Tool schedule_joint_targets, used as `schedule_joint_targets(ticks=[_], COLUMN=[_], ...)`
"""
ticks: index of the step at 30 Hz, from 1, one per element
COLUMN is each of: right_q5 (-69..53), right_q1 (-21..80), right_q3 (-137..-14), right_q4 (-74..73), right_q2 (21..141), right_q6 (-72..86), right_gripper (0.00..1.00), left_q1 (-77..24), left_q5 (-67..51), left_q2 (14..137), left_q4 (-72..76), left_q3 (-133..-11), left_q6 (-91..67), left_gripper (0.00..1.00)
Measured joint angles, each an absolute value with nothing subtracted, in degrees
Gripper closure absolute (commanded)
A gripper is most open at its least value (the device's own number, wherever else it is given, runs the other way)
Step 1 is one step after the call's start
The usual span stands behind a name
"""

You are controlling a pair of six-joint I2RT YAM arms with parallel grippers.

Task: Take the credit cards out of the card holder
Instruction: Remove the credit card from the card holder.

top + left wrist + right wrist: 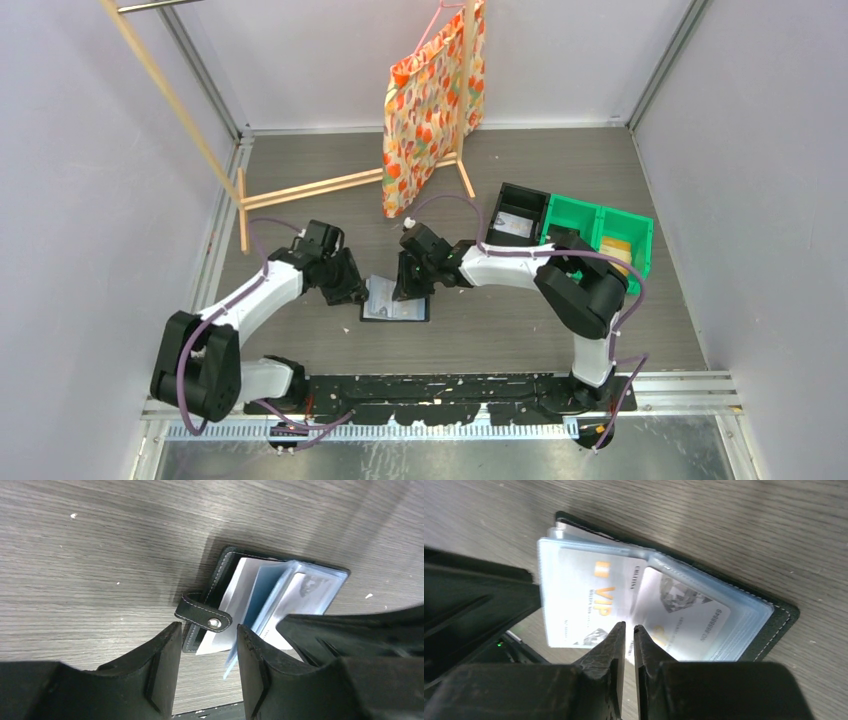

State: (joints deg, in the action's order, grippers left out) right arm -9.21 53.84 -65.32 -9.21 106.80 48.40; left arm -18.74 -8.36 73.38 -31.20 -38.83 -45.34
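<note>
The right gripper [626, 626] has its jaws all but closed at the near edge of the card holder [785, 614], open on the table [500, 330]; a pinch is unclear. Both wrist cameras show the credit cards [584, 597] in clear sleeves. The left gripper [208, 627] gapes around the clasp tab [204, 614], visible only there.

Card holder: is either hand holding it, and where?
Left hand open, holding nothing. Right hand nearly shut at a sleeve edge of the card holder; actual grip cannot be told.

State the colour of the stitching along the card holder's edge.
White stitching on the black card holder, clearest in the left wrist view.
</note>
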Motion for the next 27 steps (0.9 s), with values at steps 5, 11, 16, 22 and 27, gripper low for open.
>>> schedule_joint_targets(ticks=[5,11,16,22,27], right_q5=[-9.26,-9.15,-9.19,-9.23,-9.28], right_q1=[53.78,53.76,53.34,53.06,52.42], right_q3=[-66.04,-65.93,-64.27,-63.18,-62.02], right_q4=[-9.89,-9.82,-8.36,-8.01,-8.34], right_q2=[109.08,109.14,108.36,107.57,106.5], right_q6=[48.53,48.4,48.38,47.62,46.83], right_gripper=[0.84,0.84,0.84,0.84,0.84], left_q1=[-18.74,-18.74,-18.74,-18.74,-18.72], left_q5=[-7.9,-11.33,-13.76,-15.53,-18.5], left_q2=[69.84,67.75,68.88,71.35,72.51], left_q4=[-31.75,-27.42,-24.23,-20.32,-15.97], left_q3=[-39.31,-36.42,-33.71,-32.27,-30.3], left_q6=[-44.82,-45.89,-46.54,-47.42,-49.23], left_gripper=[0.49,0.36,0.35,0.35,0.46])
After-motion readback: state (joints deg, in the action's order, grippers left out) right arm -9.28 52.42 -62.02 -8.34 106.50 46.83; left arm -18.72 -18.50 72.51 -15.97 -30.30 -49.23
